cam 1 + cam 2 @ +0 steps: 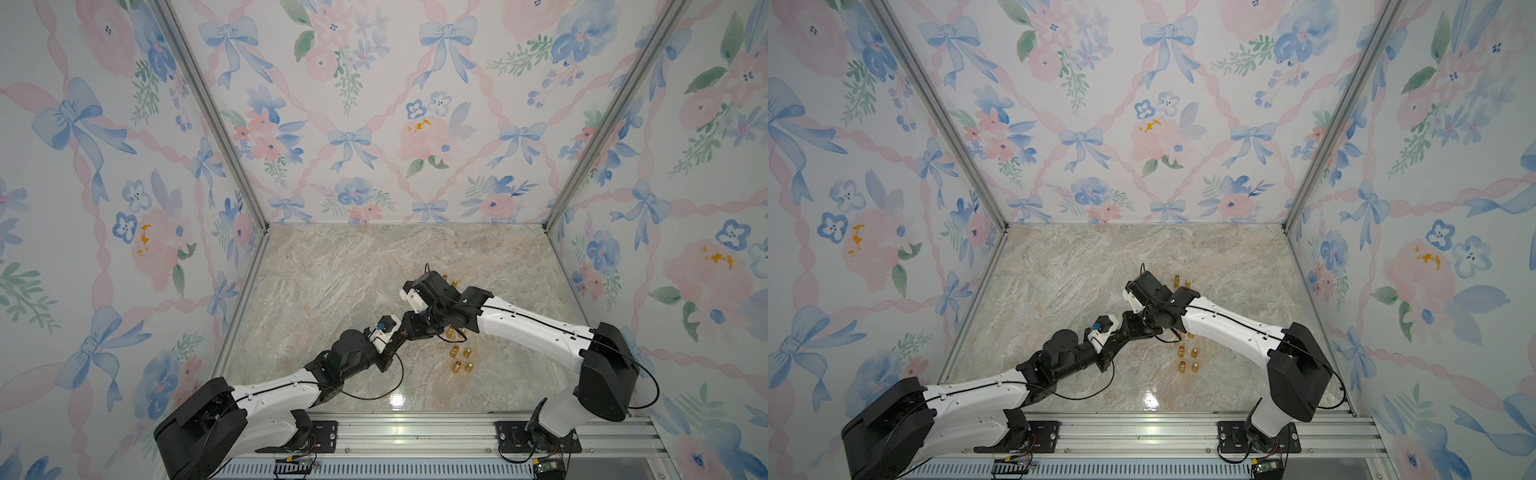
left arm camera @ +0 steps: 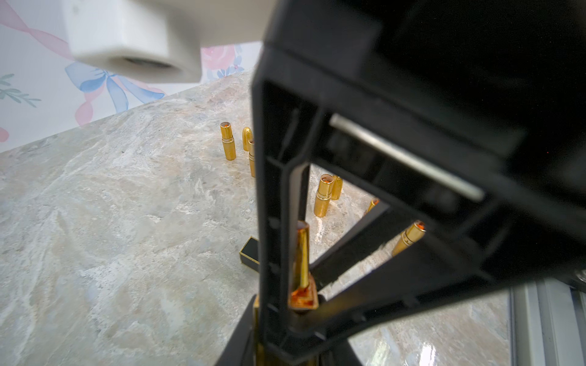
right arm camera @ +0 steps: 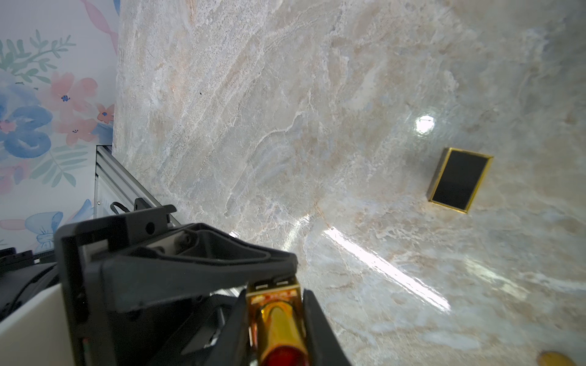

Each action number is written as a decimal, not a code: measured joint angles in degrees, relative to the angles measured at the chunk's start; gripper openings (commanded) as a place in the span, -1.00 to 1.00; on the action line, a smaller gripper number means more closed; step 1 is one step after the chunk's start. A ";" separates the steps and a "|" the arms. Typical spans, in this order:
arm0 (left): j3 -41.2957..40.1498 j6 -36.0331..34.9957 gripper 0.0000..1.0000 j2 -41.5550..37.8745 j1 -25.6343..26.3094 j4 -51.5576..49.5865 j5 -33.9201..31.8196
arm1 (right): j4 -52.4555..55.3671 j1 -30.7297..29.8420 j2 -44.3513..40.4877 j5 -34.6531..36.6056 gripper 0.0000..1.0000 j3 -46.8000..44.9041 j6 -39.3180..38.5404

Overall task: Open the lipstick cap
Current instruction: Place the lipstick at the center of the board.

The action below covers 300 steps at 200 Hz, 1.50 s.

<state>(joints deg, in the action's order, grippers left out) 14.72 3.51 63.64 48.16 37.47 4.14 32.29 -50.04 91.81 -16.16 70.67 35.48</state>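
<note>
A gold lipstick [image 3: 279, 323] with a red tip hangs in the air where my two grippers meet, above the marble table [image 1: 332, 282]. My right gripper [image 3: 276, 304] is shut on its gold tube, one finger on each side. My left gripper [image 2: 291, 342] stands round the square base end of the lipstick [image 2: 302, 253], and the right gripper's fingers hide whether it presses. The black cap [image 3: 459, 180] with gold edging lies alone on the table, partly behind the right gripper in the left wrist view [image 2: 250, 250]. In both top views the grippers touch tip to tip [image 1: 401, 332] [image 1: 1121, 332].
Several other gold lipsticks [image 1: 454, 352] and gold caps [image 1: 468, 368] stand in pairs on the table under and in front of my right arm, seen also in the left wrist view [image 2: 227, 141]. Floral walls close three sides. An aluminium rail [image 1: 415, 432] runs along the front.
</note>
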 measured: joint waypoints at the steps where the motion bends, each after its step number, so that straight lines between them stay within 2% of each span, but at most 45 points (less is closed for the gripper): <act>1: 0.00 -0.11 -0.02 0.00 0.00 0.13 -0.02 | 0.02 0.00 0.00 0.04 -0.57 0.00 0.02; 11: 0.00 -0.02 0.11 -0.02 0.04 0.96 -0.28 | 0.35 0.07 0.26 2.08 -0.58 0.17 0.11; 45: -0.57 1.25 0.24 -1.27 0.04 2.78 -2.67 | 1.66 -0.44 3.61 9.57 -0.58 3.87 -0.24; 115: -5.99 6.40 0.26 -8.57 -0.39 1.64 -13.81 | 2.80 -2.95 13.81 22.80 -0.57 9.33 -0.79; 170: -8.20 9.20 0.26 -13.09 -1.09 0.24 -19.37 | 3.04 -4.76 20.33 27.85 -0.55 12.17 -0.52; 234: -8.22 9.66 0.27 -13.16 -1.51 -1.38 -20.41 | 3.78 -7.10 24.37 32.96 -0.52 15.26 -0.52; 300: -8.20 9.68 0.28 -12.81 -1.77 -1.40 -20.46 | 4.17 -7.56 25.03 35.06 -0.48 15.67 -0.52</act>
<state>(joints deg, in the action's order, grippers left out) 6.52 13.19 50.83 46.39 36.07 -16.32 36.47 -57.60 116.84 18.90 86.35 34.96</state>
